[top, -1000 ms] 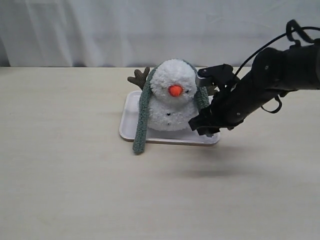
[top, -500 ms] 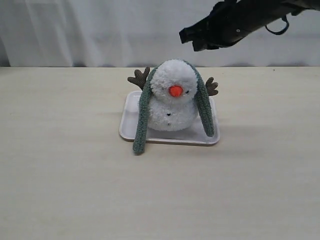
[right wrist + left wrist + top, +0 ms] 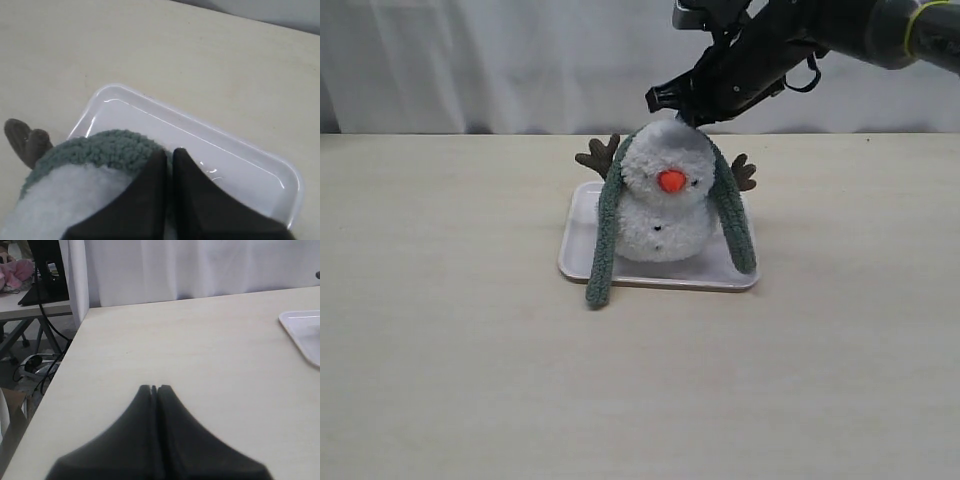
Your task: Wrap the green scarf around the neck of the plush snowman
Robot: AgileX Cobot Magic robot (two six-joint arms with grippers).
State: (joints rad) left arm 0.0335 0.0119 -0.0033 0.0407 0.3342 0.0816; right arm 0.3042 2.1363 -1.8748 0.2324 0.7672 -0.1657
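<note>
The plush snowman (image 3: pixel 665 200) sits upright on a white tray (image 3: pixel 578 245). The green scarf (image 3: pixel 603 240) is draped over the top of its head, with one end hanging down each side to the tray's front edge. My right gripper (image 3: pixel 682 112) is just above and behind the head. In the right wrist view its shut fingertips (image 3: pixel 169 151) rest against the scarf (image 3: pixel 100 150) where it crosses the white fluff (image 3: pixel 65 200); nothing shows between them. My left gripper (image 3: pixel 155 387) is shut and empty over bare table, away from the tray (image 3: pixel 305 330).
The snowman's brown twig arms (image 3: pixel 600 155) stick out behind it on both sides. A white curtain hangs behind the table. The left wrist view shows the table's side edge (image 3: pixel 75 340) with cables and another table beyond it.
A second ago my right gripper was low beside the scarf's right end. It rose high, leaving that end hanging free, then came down behind the top of the snowman's head.
</note>
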